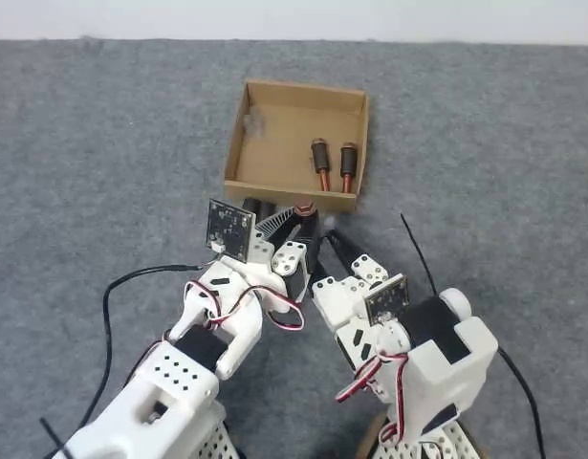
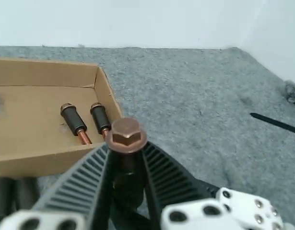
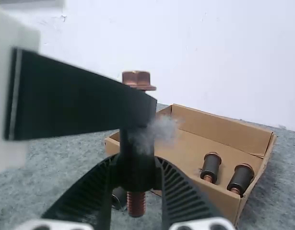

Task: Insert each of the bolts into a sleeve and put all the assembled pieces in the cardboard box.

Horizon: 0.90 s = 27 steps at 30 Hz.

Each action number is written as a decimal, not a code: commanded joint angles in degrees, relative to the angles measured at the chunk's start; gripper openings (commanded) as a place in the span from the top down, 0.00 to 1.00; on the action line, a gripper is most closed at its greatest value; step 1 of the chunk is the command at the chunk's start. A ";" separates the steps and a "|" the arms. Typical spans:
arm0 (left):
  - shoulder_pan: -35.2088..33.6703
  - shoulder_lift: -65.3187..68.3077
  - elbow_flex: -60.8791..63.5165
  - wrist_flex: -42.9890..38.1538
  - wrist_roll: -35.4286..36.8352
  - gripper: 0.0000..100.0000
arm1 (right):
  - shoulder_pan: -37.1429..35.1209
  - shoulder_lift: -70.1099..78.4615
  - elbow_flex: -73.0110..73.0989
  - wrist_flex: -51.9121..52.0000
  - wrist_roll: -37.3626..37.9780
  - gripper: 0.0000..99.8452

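A copper bolt (image 2: 125, 135) stands upright in a black sleeve (image 3: 135, 173), just in front of the cardboard box (image 1: 294, 89). My left gripper (image 2: 127, 160) is shut on this piece below the hex head. My right gripper (image 3: 136, 178) is shut on the same sleeve lower down, where the bolt's thread (image 3: 136, 203) pokes out beneath. In the high view both grippers, left (image 1: 298, 220) and right (image 1: 322, 241), meet at the box's front wall. Two assembled pieces (image 1: 320, 158) (image 1: 348, 164) lie in the box's right half.
Two loose black sleeves (image 2: 13, 191) lie on the grey carpet (image 1: 102, 143) by the box's front wall, beside my left gripper. A black cable (image 1: 418, 253) runs over the carpet on the right. The box's left half shows a small pale, see-through patch.
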State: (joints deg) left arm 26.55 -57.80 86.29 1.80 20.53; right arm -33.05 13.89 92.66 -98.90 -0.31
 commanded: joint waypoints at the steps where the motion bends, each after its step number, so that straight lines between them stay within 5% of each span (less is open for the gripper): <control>1: 0.35 -1.49 -0.31 0.26 0.09 0.99 | 2.42 -3.74 1.49 -1.71 0.62 0.99; 18: 0.35 -1.58 -0.57 0.18 0.09 0.98 | 2.42 -3.74 1.41 -1.71 0.79 0.99; 27: 0.35 -1.58 -0.22 0.53 0.35 0.88 | 2.42 -3.74 1.32 -1.71 0.88 0.99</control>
State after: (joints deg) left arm 26.73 -57.80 86.29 1.80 20.44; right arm -32.18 13.89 92.66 -98.90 -0.31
